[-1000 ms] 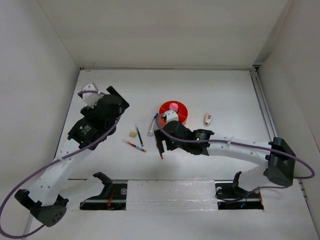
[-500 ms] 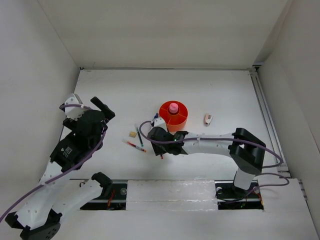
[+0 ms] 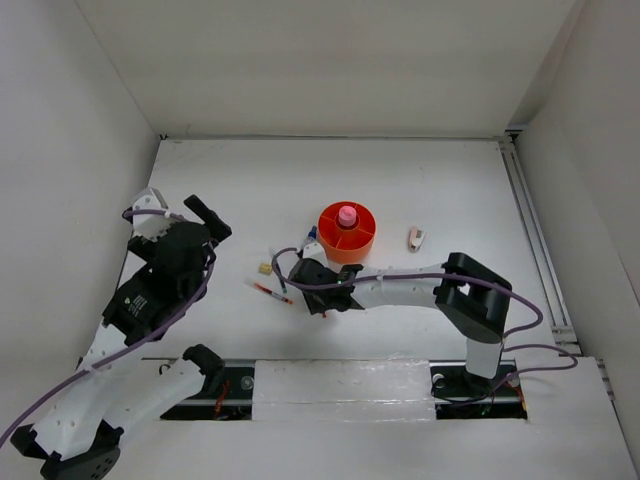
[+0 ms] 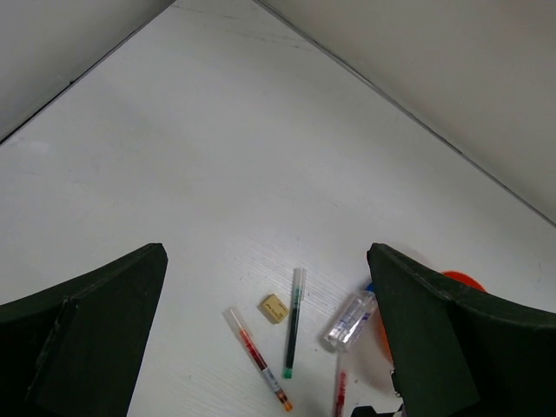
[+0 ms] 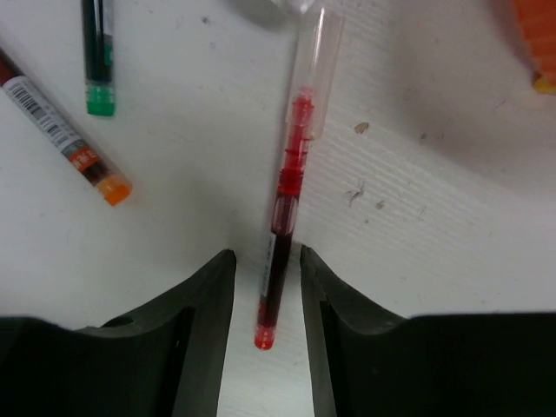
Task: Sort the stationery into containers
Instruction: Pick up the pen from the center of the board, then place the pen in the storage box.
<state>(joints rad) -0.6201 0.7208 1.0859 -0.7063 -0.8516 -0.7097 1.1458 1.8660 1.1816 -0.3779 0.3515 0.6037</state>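
My right gripper (image 3: 320,292) is low on the table, its jaws a pen's width apart. They straddle the lower end of a red pen (image 5: 284,204) with a thin gap on each side. A second red pen with an orange tip (image 5: 62,130), a dark green-tipped pen (image 5: 97,52), a yellow eraser (image 4: 274,307) and the blue-capped marker (image 4: 349,320) lie just left of it. The orange organiser (image 3: 358,243) holds the pink tube (image 3: 346,214) in its central cup. My left gripper (image 3: 205,215) is open and empty, raised over the table's left side.
A white stapler (image 3: 416,238) lies right of the organiser. White walls close the table (image 3: 450,180) on the left, back and right. A metal rail (image 3: 528,230) runs along the right edge.
My right gripper has moved left and down onto the red pen. My left arm drew back to the left within the last second.
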